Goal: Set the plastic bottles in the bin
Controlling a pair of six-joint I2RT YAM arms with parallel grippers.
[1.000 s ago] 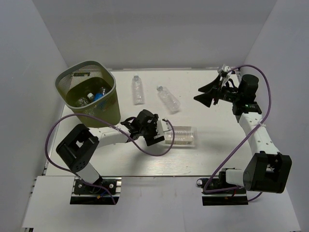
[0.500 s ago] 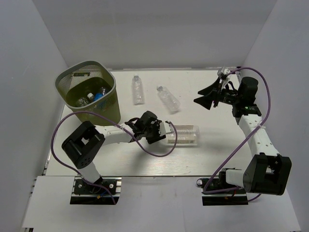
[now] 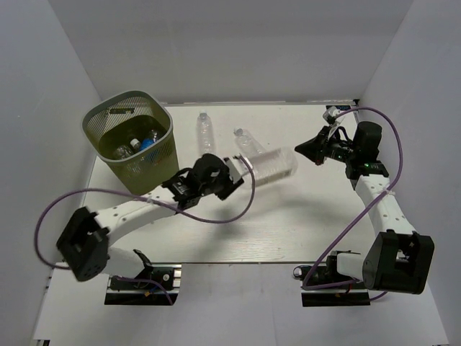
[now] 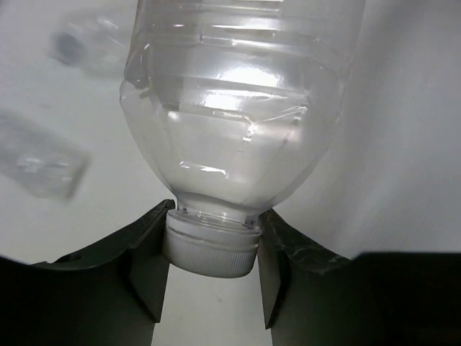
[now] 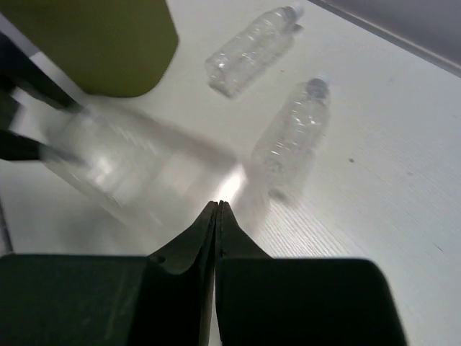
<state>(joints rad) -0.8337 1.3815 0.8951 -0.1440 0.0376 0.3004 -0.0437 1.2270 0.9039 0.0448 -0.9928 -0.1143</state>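
My left gripper [image 3: 241, 175] [image 4: 212, 252] is shut on the white cap [image 4: 211, 249] of a wide clear plastic bottle [image 3: 271, 165] [image 4: 238, 108]. It holds the bottle off the table, pointing right. The same bottle shows blurred in the right wrist view [image 5: 130, 166]. Two smaller clear bottles [image 3: 206, 133] [image 3: 245, 140] lie on the table at the back; the right wrist view shows them too [image 5: 256, 50] [image 5: 295, 133]. The olive mesh bin [image 3: 164, 155] [image 5: 101, 43] stands at the back left with bottles inside [image 3: 140, 144]. My right gripper [image 3: 301, 149] [image 5: 217, 205] hangs shut and empty to the right of the held bottle.
White walls close in the table on the left, back and right. A purple cable [image 3: 230, 213] loops below the left wrist. The left arm stretches between the bin and the held bottle.
The left gripper closed on the wide bottle's cap and lifted it up and toward the back. The right gripper's jaws went from open to shut.
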